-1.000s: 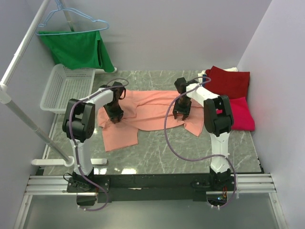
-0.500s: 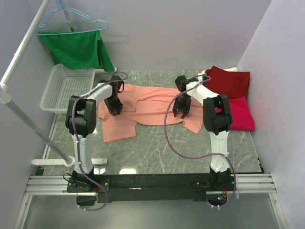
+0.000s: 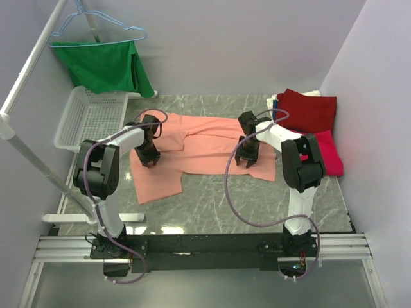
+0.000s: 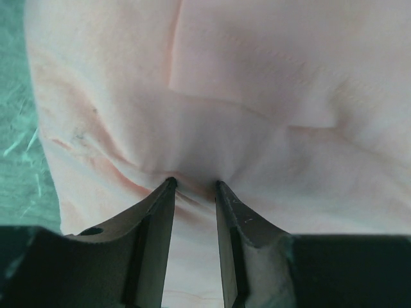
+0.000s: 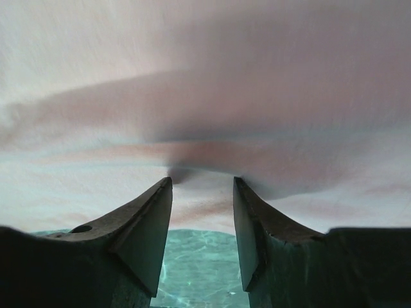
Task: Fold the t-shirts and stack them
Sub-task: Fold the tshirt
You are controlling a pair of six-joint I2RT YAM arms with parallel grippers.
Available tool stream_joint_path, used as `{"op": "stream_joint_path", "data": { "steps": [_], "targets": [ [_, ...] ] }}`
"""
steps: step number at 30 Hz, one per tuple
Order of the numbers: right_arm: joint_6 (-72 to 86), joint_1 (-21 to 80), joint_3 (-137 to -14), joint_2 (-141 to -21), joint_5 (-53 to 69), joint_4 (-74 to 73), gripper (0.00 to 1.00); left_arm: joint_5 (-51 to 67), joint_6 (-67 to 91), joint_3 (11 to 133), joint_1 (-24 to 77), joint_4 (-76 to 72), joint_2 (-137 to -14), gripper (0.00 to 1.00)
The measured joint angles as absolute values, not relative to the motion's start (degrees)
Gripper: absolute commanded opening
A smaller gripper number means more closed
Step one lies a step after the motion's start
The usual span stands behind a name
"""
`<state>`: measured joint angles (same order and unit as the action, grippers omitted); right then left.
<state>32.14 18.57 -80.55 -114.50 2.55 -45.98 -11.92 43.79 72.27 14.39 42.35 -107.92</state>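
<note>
A salmon-pink t-shirt point(image 3: 199, 141) lies spread across the middle of the marble table point(image 3: 218, 199). My left gripper point(image 3: 149, 157) stands on its left part, jaws part open, tips pressed on the cloth point(image 4: 257, 77), with wrinkles running to the left gripper point(image 4: 192, 183). My right gripper point(image 3: 247, 157) is at the shirt's near right edge, jaws apart. In the right wrist view the right gripper point(image 5: 202, 181) has its tips against the cloth point(image 5: 205, 77), with bare table between the fingers. A dark red t-shirt point(image 3: 308, 109) and a crimson-pink t-shirt point(image 3: 331, 157) lie folded at the right.
A white mesh basket point(image 3: 87, 119) stands at the left edge. Above it a green garment point(image 3: 106, 67) hangs on a light-blue hanger point(image 3: 96, 29). A white rail point(image 3: 38, 167) slants down the left side. Walls close in at the back and the right.
The left gripper went away from me, then back toward me and slightly left, dragging the shirt's left part with it. The right gripper moved slightly toward me, its jaws narrowing a little.
</note>
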Motion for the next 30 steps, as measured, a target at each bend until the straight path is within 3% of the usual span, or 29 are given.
{"op": "stream_joint_path", "data": {
  "steps": [20,30],
  "targets": [
    [34.5,21.2,-70.1,-107.1,2.5,-44.3,0.47,-14.7,45.4,64.4,16.6,46.6,-93.6,0.39],
    [35.1,21.5,-65.1,-101.1,2.7,-45.1,0.47,-14.2,51.2,49.8,17.5,50.8,-80.0,0.4]
  ]
}}
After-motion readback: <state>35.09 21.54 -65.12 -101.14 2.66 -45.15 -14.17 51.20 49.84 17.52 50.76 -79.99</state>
